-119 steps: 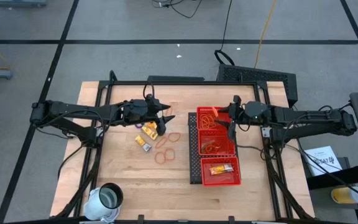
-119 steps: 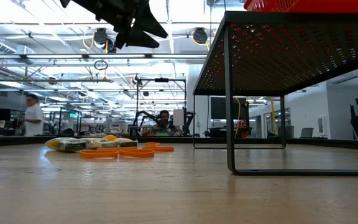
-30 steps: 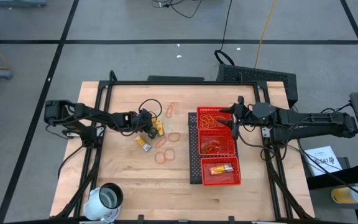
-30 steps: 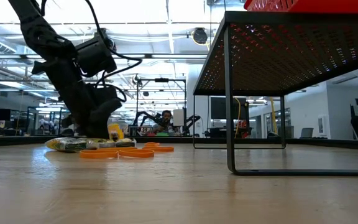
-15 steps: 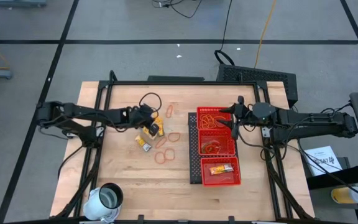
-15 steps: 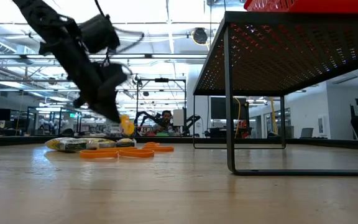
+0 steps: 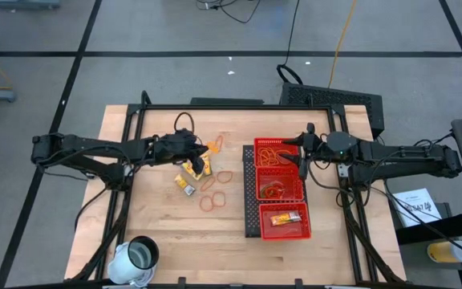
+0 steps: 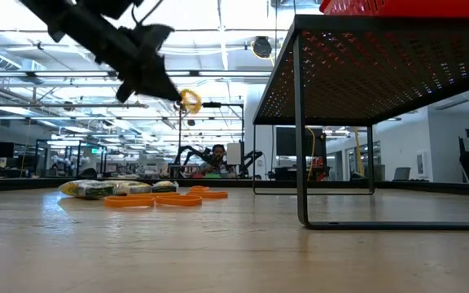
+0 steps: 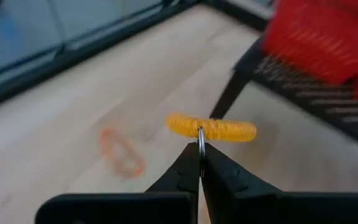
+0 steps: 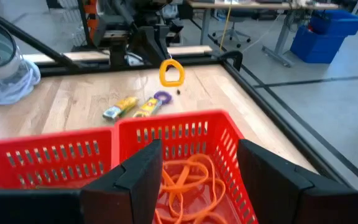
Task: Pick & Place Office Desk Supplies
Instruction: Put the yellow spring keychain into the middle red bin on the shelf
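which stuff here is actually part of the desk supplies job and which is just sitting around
Part of the job:
- yellow ring, held in the shut left gripper above the table
- rubber bands on the table
- yellow packets on the table
- red tray
- right gripper, open over the tray

Just lying about:
- white cup

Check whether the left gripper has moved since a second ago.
Yes. The left gripper has risen from beside the flat orange rubber-band loops on the table to well above them, carrying a small yellow-orange coiled ring.
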